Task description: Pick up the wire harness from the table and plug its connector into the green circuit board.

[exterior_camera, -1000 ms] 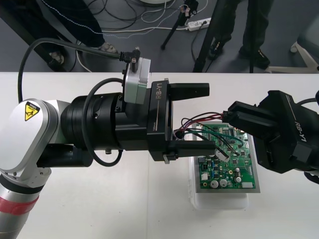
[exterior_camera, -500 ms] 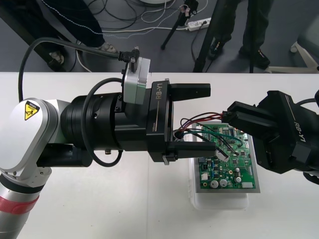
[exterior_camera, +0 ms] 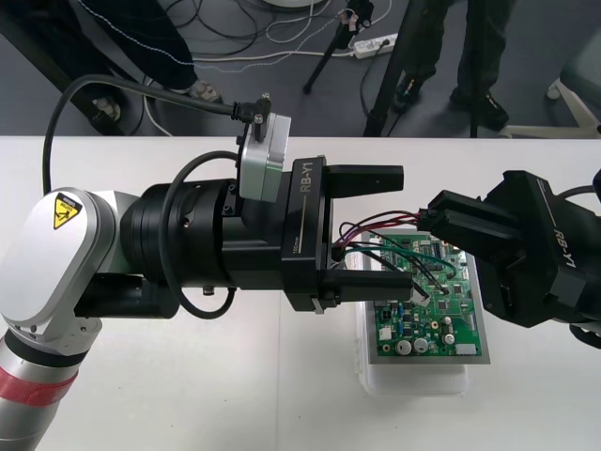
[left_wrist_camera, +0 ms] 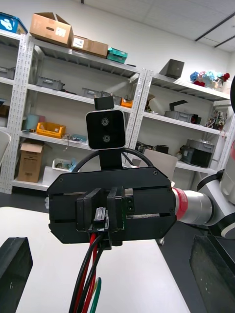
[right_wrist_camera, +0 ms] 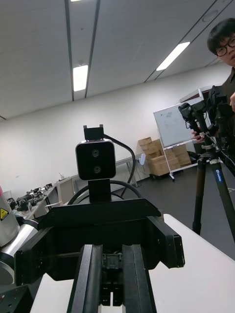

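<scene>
The green circuit board (exterior_camera: 441,305) sits on its white base (exterior_camera: 413,376) at the right of the table. My right gripper (exterior_camera: 430,221) hovers over the board's far edge, shut on one end of the wire harness (exterior_camera: 371,230). In the left wrist view that gripper (left_wrist_camera: 105,215) faces the camera, and red, black and green wires (left_wrist_camera: 90,274) hang from its fingers. The wires loop left and run back down over the board; I cannot tell where their other end sits. My left gripper (exterior_camera: 404,228) is open, one finger on each side of the wire loop.
The left arm's thick black wrist (exterior_camera: 207,244) spans the middle of the table, with bare table (exterior_camera: 188,385) in front of it. Tripod legs and cables (exterior_camera: 376,56) stand on the floor beyond the far edge.
My left arm has shifted slightly to the right, bringing its open fingers further over the board. The right gripper and the harness have stayed in place.
</scene>
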Robot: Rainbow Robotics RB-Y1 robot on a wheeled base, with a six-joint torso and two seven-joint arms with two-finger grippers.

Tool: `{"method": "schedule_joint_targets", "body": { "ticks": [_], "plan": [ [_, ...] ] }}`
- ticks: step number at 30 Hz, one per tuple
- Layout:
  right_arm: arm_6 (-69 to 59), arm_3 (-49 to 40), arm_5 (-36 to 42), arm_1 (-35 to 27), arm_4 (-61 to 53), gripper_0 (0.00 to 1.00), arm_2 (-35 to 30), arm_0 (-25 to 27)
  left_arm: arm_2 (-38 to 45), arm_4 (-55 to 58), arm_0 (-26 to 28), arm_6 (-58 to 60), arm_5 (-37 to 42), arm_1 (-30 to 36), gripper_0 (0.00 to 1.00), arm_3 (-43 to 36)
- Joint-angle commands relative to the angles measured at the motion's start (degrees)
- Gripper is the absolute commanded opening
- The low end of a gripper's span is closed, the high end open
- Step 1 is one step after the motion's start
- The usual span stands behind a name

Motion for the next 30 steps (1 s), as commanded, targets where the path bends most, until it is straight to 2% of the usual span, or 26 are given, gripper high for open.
{"method": "schedule_joint_targets", "body": {
  "ticks": [1, 18, 21, 22, 23, 25, 30],
  "plan": [
    [2.92, -0.57, -0.45, 1.08, -1.1, 0.0, 1.32, -1.33, -1.42, 0.69, -2.21, 0.14, -1.63, -1.42, 0.95, -0.12],
    [3.36, -0.65, -0.45, 1.25, -1.18, 0.0, 1.67, -1.33, -1.69, -0.36, -2.21, 0.75, -1.63, -1.51, 0.94, -0.03],
    [3.36, -0.57, -0.45, 1.25, -1.18, 0.0, 1.67, -1.42, -1.69, -0.45, -2.21, 0.67, -1.63, -1.42, 0.8, 0.06],
    [3.36, -0.57, -0.45, 1.34, -1.18, 0.0, 1.67, -1.33, -1.69, -0.36, -2.21, 0.67, -1.71, -1.51, 0.74, 0.06],
    [3.36, -0.57, -0.45, 1.34, -1.18, 0.0, 1.67, -1.33, -1.78, -0.36, -2.21, 0.67, -1.63, -1.42, 0.64, -0.03],
    [3.36, -0.57, -0.45, 1.25, -1.18, 0.0, 1.67, -1.33, -1.86, -0.45, -2.29, 0.58, -1.63, -1.51, 0.56, 0.06],
    [3.45, -0.57, -0.45, 1.34, -1.18, 0.0, 1.67, -1.42, -1.95, -0.36, -2.47, 0.58, -1.54, -1.51, 0.52, -0.03]
  ]
}}
